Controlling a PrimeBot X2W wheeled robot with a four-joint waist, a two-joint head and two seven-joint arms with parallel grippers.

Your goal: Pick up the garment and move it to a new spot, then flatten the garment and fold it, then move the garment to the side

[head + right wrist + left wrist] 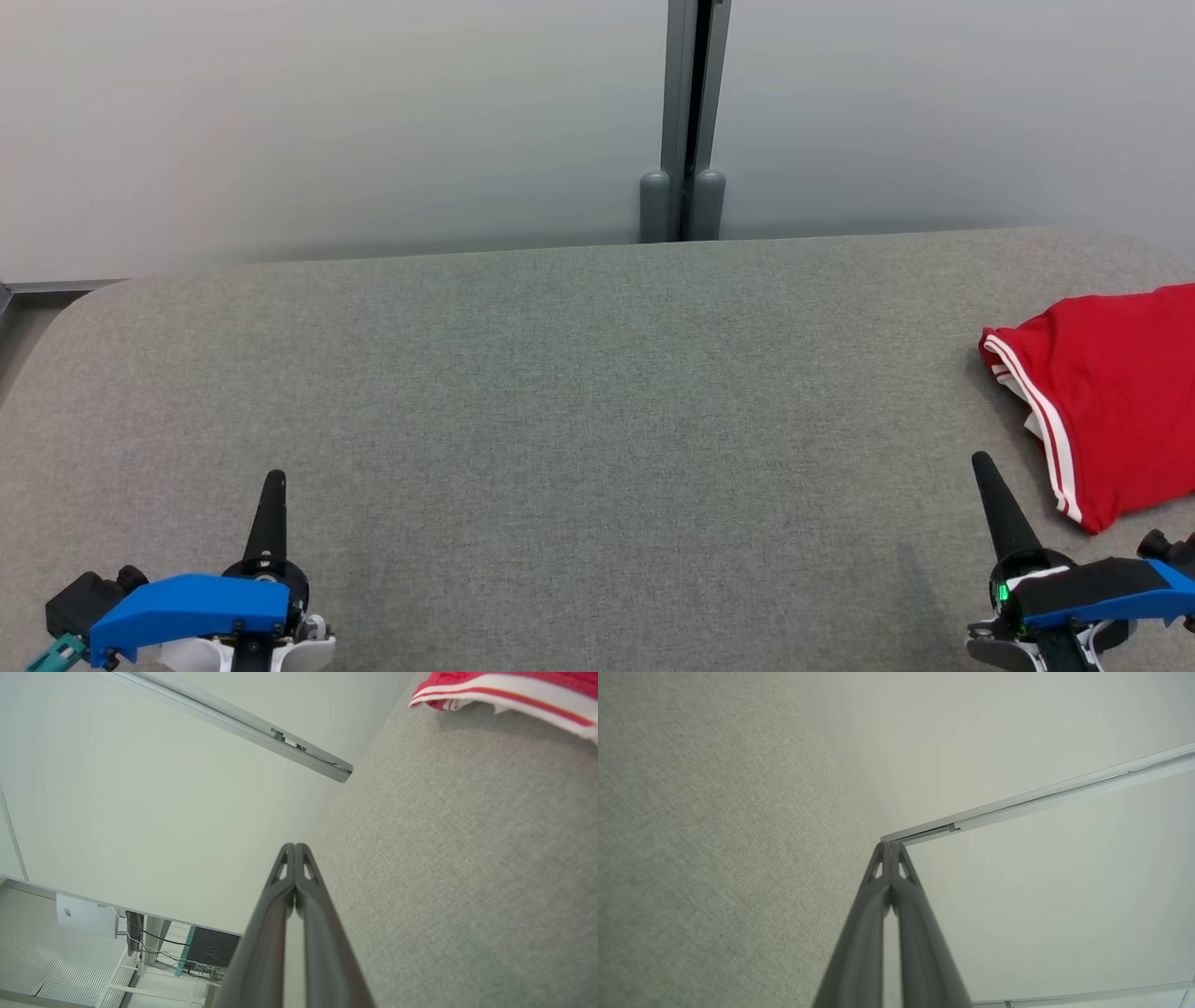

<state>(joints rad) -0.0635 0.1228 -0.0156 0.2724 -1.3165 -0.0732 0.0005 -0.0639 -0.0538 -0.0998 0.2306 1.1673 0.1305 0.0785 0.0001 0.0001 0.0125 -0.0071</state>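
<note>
1. Garment: red w/ white stripes, lying at the table's right end, partly cut off by the head view's edge. Looks compact, layers stacked at the striped hem.
2. Left gripper: jaws closed, empty, over the table's near-left corner, well apart from garment.
3. Right gripper: jaws closed, holding nothing, at the table's near-right side, near the garment's striped edge but not touching.
4. Step, my read: can't settle it. Either pickup not yet begun, or the final move to the side is done; the tidy shape leans toward done.
5. Next, if starting: right gripper must open, reach to the striped hem, pinch it, then carry it toward the table's middle.
</note>
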